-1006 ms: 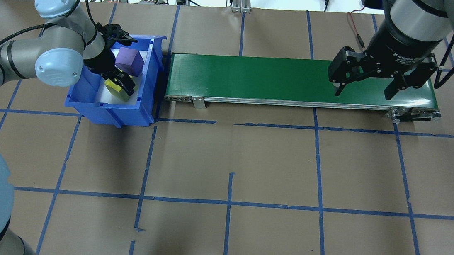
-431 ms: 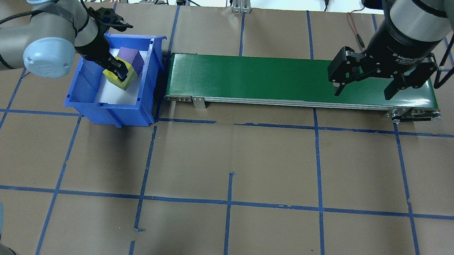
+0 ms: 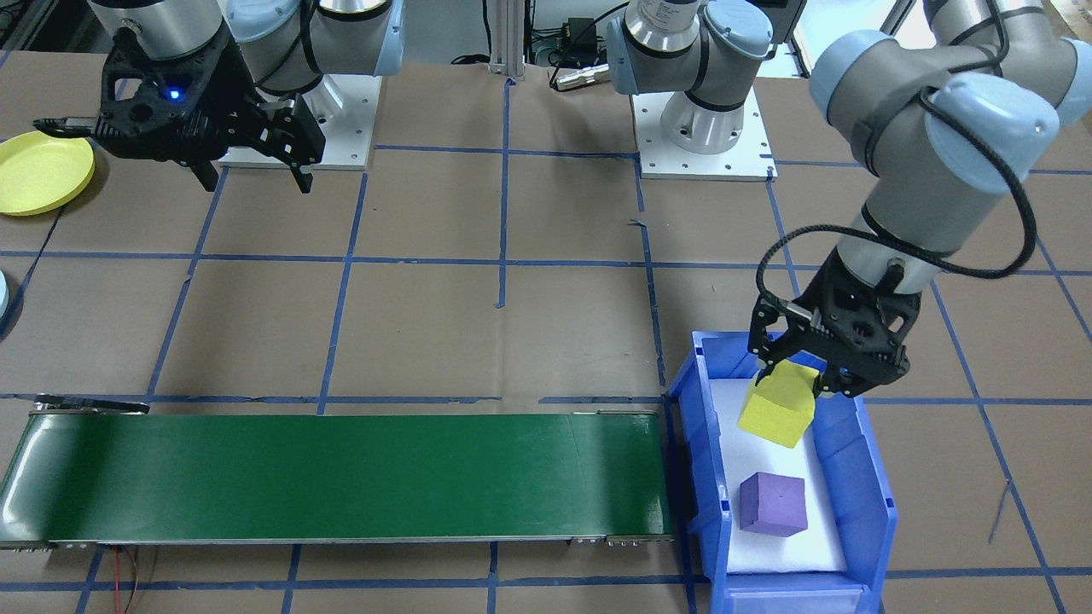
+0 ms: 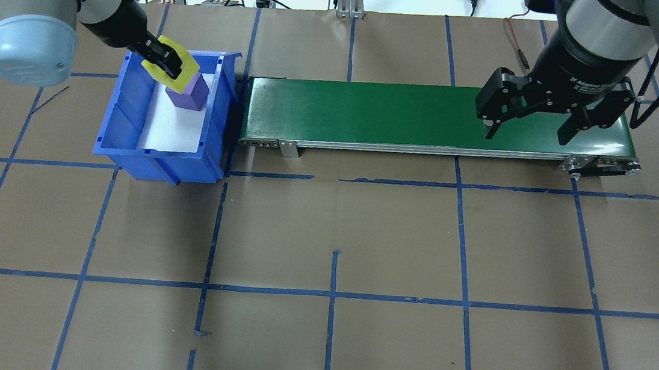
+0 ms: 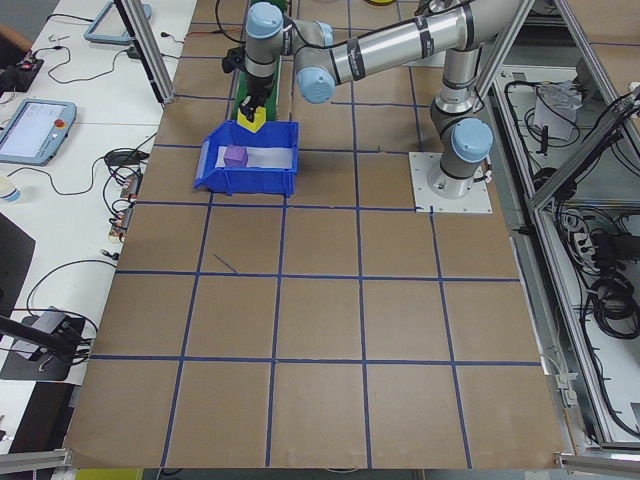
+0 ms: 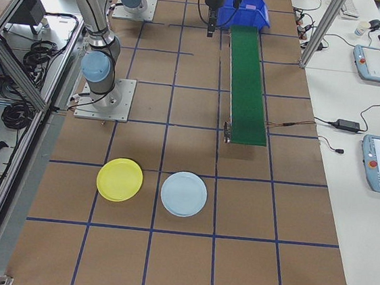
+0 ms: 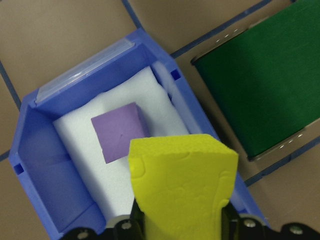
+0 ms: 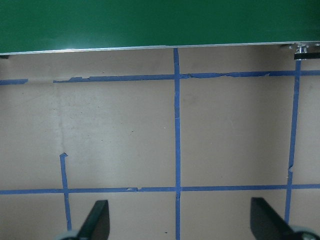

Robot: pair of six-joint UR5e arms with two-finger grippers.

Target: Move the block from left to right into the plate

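My left gripper (image 4: 163, 61) is shut on a yellow foam block (image 3: 778, 408), held above the blue bin (image 4: 127, 147); the same yellow block (image 7: 182, 185) fills the lower half of the left wrist view. A purple block (image 3: 773, 504) rests on the white foam inside the bin (image 3: 870, 503). My right gripper (image 4: 531, 129) hangs open and empty over the table beside the green conveyor belt (image 4: 432, 119). The yellow plate (image 3: 38, 173) lies on the table far from the bin, and the yellow plate (image 6: 119, 179) also shows in the exterior right view.
A light blue plate (image 6: 184, 193) lies beside the yellow one. The conveyor (image 3: 341, 477) runs between the bin and the right arm. Robot bases (image 3: 704, 128) stand at the table's back. Cables and tablets sit off the table edges.
The left gripper has lifted the yellow block up out of the bin, away from the white foam. The purple block stays in the bin. The right arm has not moved.
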